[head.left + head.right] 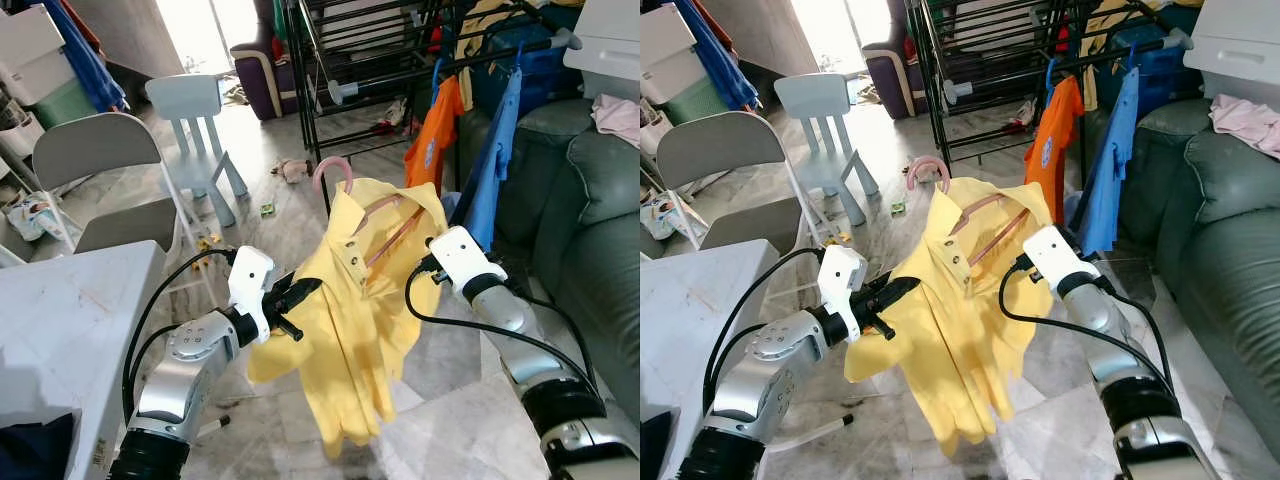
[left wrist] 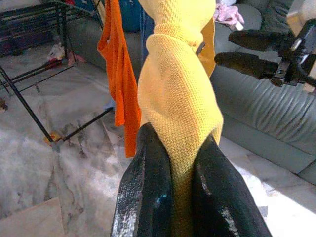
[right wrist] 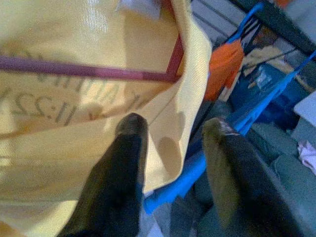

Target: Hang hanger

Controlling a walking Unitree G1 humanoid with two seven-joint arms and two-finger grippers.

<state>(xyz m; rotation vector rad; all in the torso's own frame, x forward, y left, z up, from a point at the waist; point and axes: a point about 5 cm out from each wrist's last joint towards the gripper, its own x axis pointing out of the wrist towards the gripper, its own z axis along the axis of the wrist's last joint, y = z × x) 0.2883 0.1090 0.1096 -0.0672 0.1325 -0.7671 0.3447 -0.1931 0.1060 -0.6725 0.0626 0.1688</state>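
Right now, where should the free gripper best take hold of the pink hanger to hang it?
Probably the neck just below the hook of the pink hanger, from the robot's right: it stands bare above the yellow shirt, while the bars lie inside the cloth.

Two grippers are seen: left gripper (image 1: 300,297), right gripper (image 3: 170,148). One yellow shirt (image 1: 350,330) on one pink hanger (image 1: 335,172) is counted, with one orange garment (image 1: 432,140), one blue garment (image 1: 492,165), two chairs — grey chair (image 1: 95,160), pale blue chair (image 1: 195,110) — and one sofa (image 1: 590,220)
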